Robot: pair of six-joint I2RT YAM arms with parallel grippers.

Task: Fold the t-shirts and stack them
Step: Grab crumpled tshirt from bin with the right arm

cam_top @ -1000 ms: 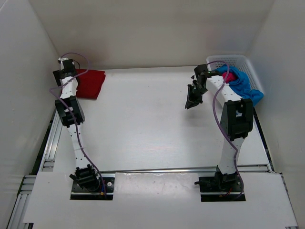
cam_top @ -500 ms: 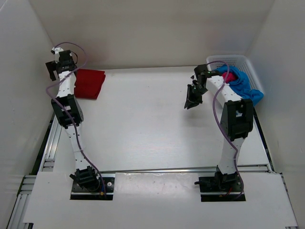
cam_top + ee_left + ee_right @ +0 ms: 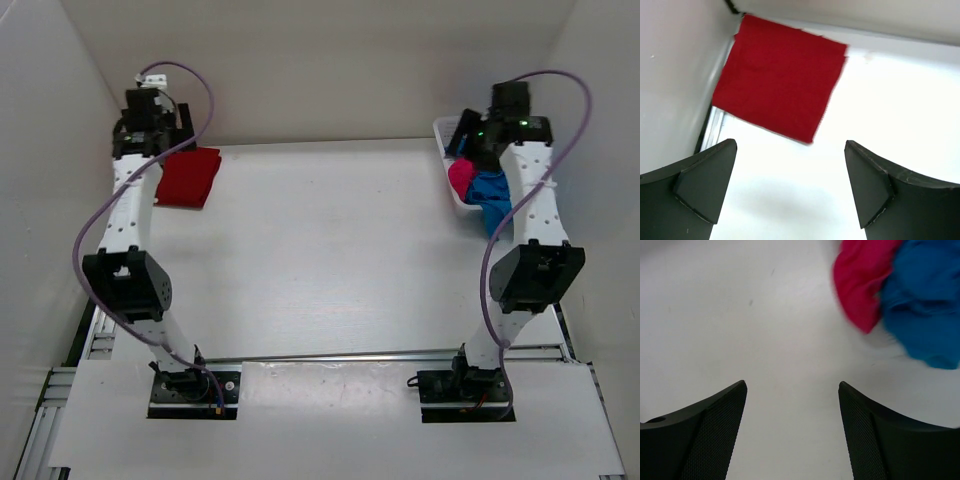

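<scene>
Lying folded ahead of the spread left pincer [image 3: 790,146]: red t-shirt [image 3: 777,80].

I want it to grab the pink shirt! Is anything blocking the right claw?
Nothing visible. Only white tabletop shows between the open right gripper and the crumpled magenta-pink cloth t-shirt, beside the bright blue cloth t-shirt.

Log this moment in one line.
red t-shirt: folded | pink t-shirt, blue t-shirt: bunched together | left end effector: open | right end effector: open

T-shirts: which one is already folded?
The dark red t-shirt, a flat rectangle far left; the magenta-pink t-shirt and blue t-shirt lie crumpled together far right.
</scene>
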